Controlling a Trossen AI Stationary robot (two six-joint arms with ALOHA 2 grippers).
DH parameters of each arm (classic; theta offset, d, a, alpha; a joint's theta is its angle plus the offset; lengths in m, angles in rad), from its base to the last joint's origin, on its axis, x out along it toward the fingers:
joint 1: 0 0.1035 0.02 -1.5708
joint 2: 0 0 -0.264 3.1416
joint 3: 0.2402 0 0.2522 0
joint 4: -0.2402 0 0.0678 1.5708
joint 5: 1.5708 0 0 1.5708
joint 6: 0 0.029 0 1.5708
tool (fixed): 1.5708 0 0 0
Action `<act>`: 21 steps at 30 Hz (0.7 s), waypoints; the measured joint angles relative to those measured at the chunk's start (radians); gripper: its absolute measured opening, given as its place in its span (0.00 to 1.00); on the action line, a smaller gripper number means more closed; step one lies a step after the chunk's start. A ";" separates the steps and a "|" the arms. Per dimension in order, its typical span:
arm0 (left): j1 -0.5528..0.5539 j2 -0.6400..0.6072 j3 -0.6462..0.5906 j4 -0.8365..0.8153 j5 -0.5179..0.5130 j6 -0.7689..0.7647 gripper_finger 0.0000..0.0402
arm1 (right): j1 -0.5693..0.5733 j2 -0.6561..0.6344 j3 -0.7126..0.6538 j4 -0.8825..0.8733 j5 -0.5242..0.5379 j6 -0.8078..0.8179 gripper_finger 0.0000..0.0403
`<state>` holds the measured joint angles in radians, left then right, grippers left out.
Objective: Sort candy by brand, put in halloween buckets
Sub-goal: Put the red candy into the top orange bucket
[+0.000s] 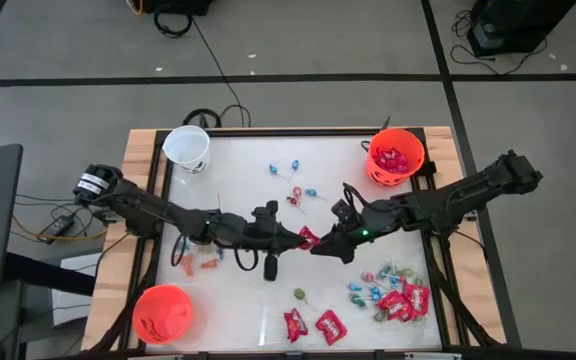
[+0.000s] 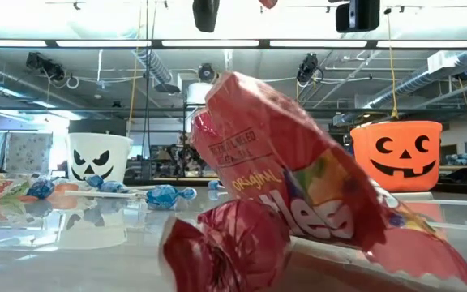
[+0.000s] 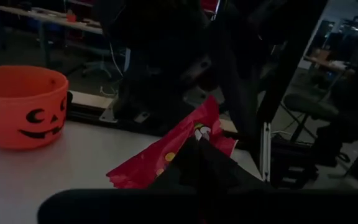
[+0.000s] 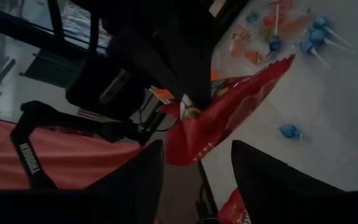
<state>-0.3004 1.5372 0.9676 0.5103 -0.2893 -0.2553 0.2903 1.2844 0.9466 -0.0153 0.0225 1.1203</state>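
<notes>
I count three buckets: a white bucket [image 1: 187,148] at eleven o'clock, an orange bucket [image 1: 396,157] at one o'clock holding candy, and a second orange bucket [image 1: 162,313] at seven. Two red packets [image 1: 313,324] lie at six, a mixed candy pile [image 1: 393,295] at four, three blue lollipops [image 1: 298,180] near twelve. At centre my left gripper [image 1: 302,238] pinches one red packet [image 1: 309,239] tight; my right gripper [image 1: 324,245] stands spread just beside it, fingers either side. The table [image 1: 238,300] is glossy white, wood-edged, on grey floor. One wrapper [image 2: 298,195] reads "ORIGINAL".
</notes>
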 joint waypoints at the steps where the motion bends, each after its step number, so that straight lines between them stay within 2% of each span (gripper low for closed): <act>1: 0.001 0.000 0.000 -0.003 0.000 -0.010 0.00 | -0.004 0.003 0.000 0.002 0.002 -0.004 0.48; 5: 0.001 0.000 0.000 -0.007 0.004 -0.015 0.00 | -0.010 0.006 0.000 0.001 0.035 -0.020 0.39; 13: 0.003 0.000 0.000 -0.005 0.021 -0.071 0.01 | -0.020 0.006 0.000 0.002 0.033 -0.084 0.05; 17: 0.005 0.000 0.000 -0.003 0.026 -0.102 0.03 | -0.021 0.006 0.000 0.002 0.035 -0.097 0.04; 21: 0.024 0.000 0.000 -0.018 0.031 -0.199 0.14 | -0.031 0.002 0.000 -0.034 0.060 -0.102 0.04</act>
<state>-0.2760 1.5372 0.9680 0.4926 -0.2581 -0.4539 0.2598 1.2861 0.9463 -0.0496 0.0826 1.0183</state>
